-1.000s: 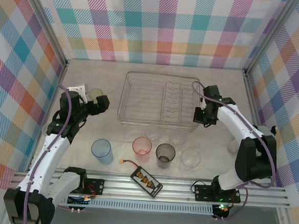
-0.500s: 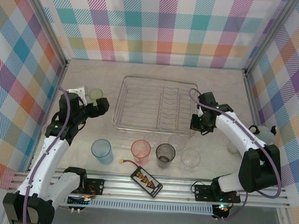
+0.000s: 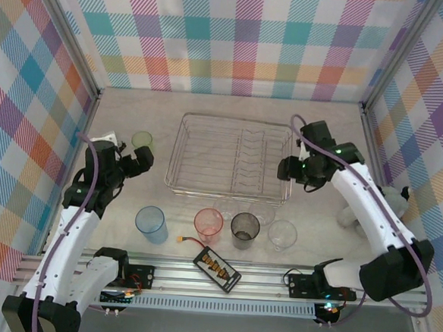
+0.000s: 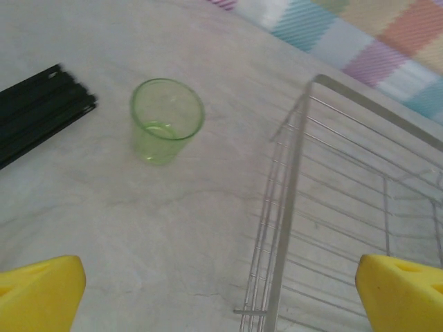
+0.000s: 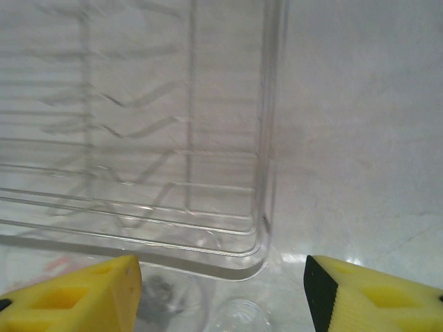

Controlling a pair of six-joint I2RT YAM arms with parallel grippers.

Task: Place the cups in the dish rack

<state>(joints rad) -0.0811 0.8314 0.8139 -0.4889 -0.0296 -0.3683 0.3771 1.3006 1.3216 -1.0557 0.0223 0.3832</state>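
The left pincer (image 4: 221, 294) and right pincer (image 5: 221, 290) are held released, a green cup (image 4: 167, 119) seen at the left's eleven o'clock.

The dish rack (image 3: 230, 157) lies open from above. Bare desk (image 3: 210, 106) runs behind it. A green cup (image 3: 142, 140) stands in the gap to its left. A row of cups (image 3: 244, 227) blocks its near side; two clear ones seem to touch it.
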